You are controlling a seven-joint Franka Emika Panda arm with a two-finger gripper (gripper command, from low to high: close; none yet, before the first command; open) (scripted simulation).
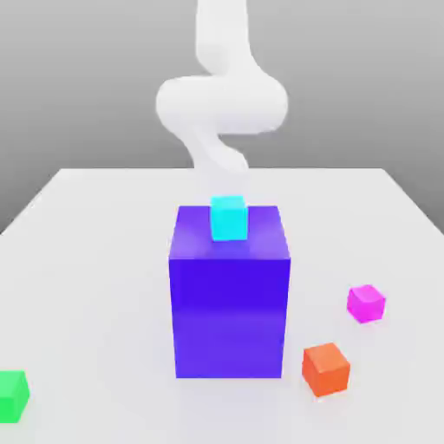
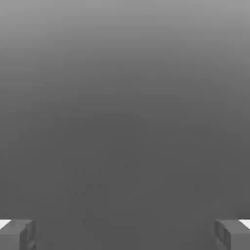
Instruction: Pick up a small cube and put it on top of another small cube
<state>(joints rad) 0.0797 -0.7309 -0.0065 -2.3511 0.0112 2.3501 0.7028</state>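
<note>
Gripper (image 2: 125,234): in the hand view its two fingertips (image 2: 17,234) sit at the lower left and lower right corners of the frame, spread wide apart, with nothing between them but plain grey ground. The jaws stand fully apart and grasp nothing.

Arm (image 1: 221,95): in the exterior view the white arm occupies the upper centre of the frame, curling down behind the big blue-violet block (image 1: 229,303). Its lower end is hidden behind the cyan cube (image 1: 229,217).

Blue-violet block: stands upright at the centre of the frame on the white table (image 1: 87,260). The cyan cube rests on its top face, toward the rear edge and about central.

Magenta cube (image 1: 366,303): lies on the table at the right of the frame, about mid-height, well apart from the block and clear of the gripper.

Orange cube (image 1: 326,369): on the table at lower right, near the block's front right corner, below and to the left of the magenta cube, not touching it.

Green cube (image 1: 12,395): on the table at the lower left edge of the frame, partly cut by the frame border, well apart from every other object.
</note>
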